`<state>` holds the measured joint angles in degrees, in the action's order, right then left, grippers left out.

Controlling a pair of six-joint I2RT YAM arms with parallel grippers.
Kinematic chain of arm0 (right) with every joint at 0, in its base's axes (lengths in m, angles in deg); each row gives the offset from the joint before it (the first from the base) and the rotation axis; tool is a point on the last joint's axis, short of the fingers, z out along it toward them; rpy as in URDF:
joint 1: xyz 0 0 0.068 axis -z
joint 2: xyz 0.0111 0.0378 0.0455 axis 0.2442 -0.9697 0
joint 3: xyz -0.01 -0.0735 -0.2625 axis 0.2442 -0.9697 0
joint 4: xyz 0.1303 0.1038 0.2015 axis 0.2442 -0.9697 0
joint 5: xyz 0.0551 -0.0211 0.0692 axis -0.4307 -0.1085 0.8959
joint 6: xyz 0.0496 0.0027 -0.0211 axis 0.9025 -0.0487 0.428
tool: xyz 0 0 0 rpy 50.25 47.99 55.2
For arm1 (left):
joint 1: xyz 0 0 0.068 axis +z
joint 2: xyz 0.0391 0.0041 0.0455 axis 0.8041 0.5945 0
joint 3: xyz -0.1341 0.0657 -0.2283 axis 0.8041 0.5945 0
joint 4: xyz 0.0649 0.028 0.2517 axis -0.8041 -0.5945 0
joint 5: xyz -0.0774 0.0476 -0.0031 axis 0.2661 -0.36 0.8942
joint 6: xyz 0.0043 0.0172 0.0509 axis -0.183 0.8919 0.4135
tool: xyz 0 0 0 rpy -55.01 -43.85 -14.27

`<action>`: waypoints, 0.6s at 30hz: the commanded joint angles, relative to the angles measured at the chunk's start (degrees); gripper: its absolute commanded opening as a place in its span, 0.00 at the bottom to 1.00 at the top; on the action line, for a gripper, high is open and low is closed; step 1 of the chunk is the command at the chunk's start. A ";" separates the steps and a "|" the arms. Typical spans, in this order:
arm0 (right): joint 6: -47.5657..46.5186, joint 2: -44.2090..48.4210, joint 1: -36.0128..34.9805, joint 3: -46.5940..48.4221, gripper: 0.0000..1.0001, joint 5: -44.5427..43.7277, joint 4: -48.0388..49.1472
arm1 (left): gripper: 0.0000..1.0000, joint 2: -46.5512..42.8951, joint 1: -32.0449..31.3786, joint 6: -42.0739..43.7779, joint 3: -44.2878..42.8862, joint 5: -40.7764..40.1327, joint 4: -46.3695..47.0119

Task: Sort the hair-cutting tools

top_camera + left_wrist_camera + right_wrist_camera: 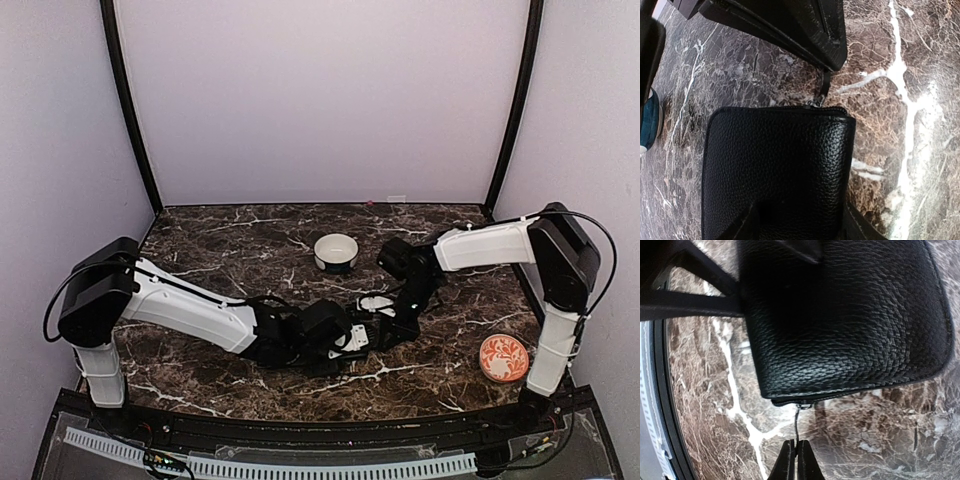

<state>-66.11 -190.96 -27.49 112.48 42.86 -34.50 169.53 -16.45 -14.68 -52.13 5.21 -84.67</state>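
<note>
No scissors or thin black sticks show in any view. A closed black grained case (780,165) lies on the marble table; it also shows in the right wrist view (840,315) and, mostly hidden between the arms, in the top view (383,325). My left gripper (800,231) is part open around the case, one finger on each long side; in the top view it is low at mid-table (350,335). My right gripper (796,460) is shut on the case's thin metal zipper pull (798,422) at the case's corner. In the top view my right gripper (402,312) sits just right of the left one.
A white round bowl (336,252) stands behind the grippers, mid-table. An orange patterned round dish (503,357) lies at the right front near the right arm's base. The table's black front rail (300,435) runs along the near edge.
</note>
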 commanded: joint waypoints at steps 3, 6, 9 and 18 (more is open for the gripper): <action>-3.01 1.46 -0.05 -0.56 0.00 4.98 -5.32 | 0.52 2.13 1.83 -1.98 -0.43 -3.78 -2.20; -1.82 0.45 2.75 1.22 0.06 6.61 -5.02 | 0.53 -0.89 1.19 -0.69 2.07 -3.90 0.40; -2.17 0.52 5.92 3.82 0.14 9.05 -6.74 | 0.57 -5.13 0.70 0.50 4.24 -3.78 2.51; 0.02 7.16 12.37 7.75 0.23 8.43 -8.42 | 0.67 -16.19 0.94 1.39 6.14 -13.59 3.28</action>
<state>-67.29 -188.51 -17.22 118.14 50.33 -40.71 159.76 -16.32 -13.74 -46.80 -1.11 -81.79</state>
